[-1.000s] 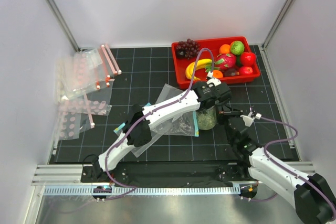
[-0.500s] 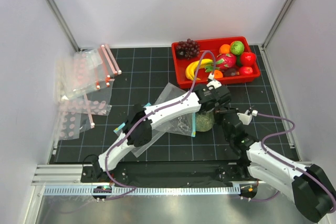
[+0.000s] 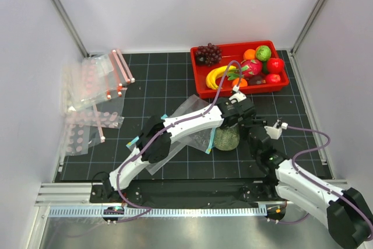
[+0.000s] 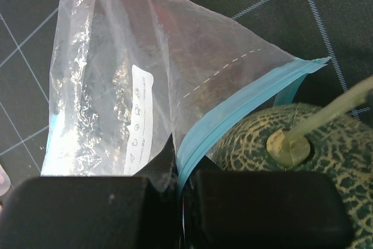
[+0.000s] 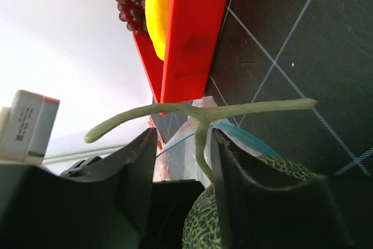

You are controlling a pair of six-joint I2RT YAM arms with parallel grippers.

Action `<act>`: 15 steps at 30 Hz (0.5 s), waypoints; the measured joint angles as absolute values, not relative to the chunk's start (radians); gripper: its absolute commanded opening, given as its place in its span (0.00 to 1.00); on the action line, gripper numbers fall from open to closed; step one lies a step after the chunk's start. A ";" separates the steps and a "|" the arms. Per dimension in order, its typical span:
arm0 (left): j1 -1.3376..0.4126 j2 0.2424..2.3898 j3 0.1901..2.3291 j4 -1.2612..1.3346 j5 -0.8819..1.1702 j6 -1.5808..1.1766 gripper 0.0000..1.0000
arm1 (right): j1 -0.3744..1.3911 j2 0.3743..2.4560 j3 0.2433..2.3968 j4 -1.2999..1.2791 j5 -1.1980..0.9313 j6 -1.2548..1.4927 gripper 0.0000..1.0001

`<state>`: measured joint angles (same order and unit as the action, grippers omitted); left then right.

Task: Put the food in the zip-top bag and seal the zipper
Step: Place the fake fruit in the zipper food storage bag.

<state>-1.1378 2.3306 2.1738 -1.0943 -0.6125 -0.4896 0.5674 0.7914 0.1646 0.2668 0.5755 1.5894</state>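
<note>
The green melon [image 3: 226, 138] sits on the mat at the mouth of the clear zip-top bag [image 3: 192, 129]; whether any of it is inside, I cannot tell. My left gripper [image 3: 229, 122] is shut on the bag's teal zipper strip [image 4: 245, 109] and holds that edge beside the melon [image 4: 326, 155]. My right gripper [image 5: 178, 144] is open, with the melon's stem [image 5: 198, 112] between its fingers and close to the right one. The yellow banana [image 3: 217, 75] and a red fruit [image 3: 275, 65] lie in the red tray [image 3: 233, 45].
The tray at the back right also holds purple grapes [image 3: 208, 53], a pink dragon fruit [image 3: 252, 67] and other fruits. Several clear bags with pink-red strips [image 3: 93, 86] lie at the left. White walls close in the mat on three sides.
The left gripper has drawn the bag's mouth and the melon a little toward the near edge. The right gripper has stayed close to the melon.
</note>
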 measured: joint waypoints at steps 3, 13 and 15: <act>-1.138 2.331 2.172 -1.091 -0.614 -0.489 0.00 | 0.567 0.728 0.167 0.206 0.587 1.561 0.60; -1.137 2.331 2.169 -1.091 -0.618 -0.489 0.00 | 0.567 0.530 0.281 -0.204 0.656 1.423 0.73; -1.137 2.331 2.169 -1.091 -0.618 -0.489 0.00 | 0.567 0.506 0.323 -0.313 0.664 1.403 0.72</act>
